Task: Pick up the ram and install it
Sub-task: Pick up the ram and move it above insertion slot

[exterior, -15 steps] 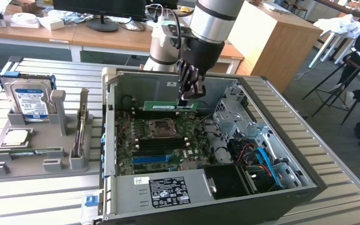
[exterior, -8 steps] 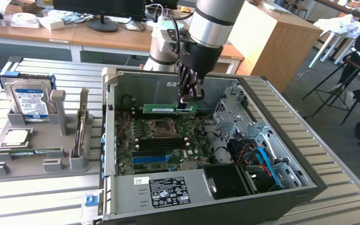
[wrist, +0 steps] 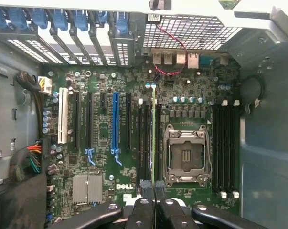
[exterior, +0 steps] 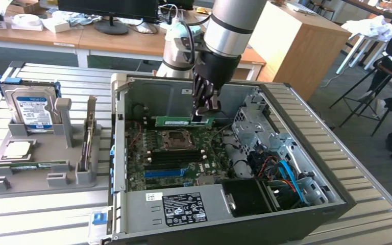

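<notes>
My gripper (exterior: 203,116) is shut on the ram (exterior: 182,121), a long green stick held level inside the open computer case (exterior: 124,153), a little above the motherboard (exterior: 162,168). The wrist view looks straight down the ram (wrist: 153,133), seen edge-on between the fingertips of the gripper (wrist: 153,188). It hangs over the black memory slots (wrist: 144,138) beside the empty processor socket (wrist: 186,155). A second green stick (exterior: 36,166) lies in the grey holder tray (exterior: 19,184) at the exterior view's left.
On the tray stand a hard drive (exterior: 32,104) and a square silver processor chip (exterior: 18,149). More black slots (wrist: 225,148) lie on the socket's far side. A drive cage (exterior: 257,127) and cables (exterior: 285,171) crowd the case on the exterior view's right.
</notes>
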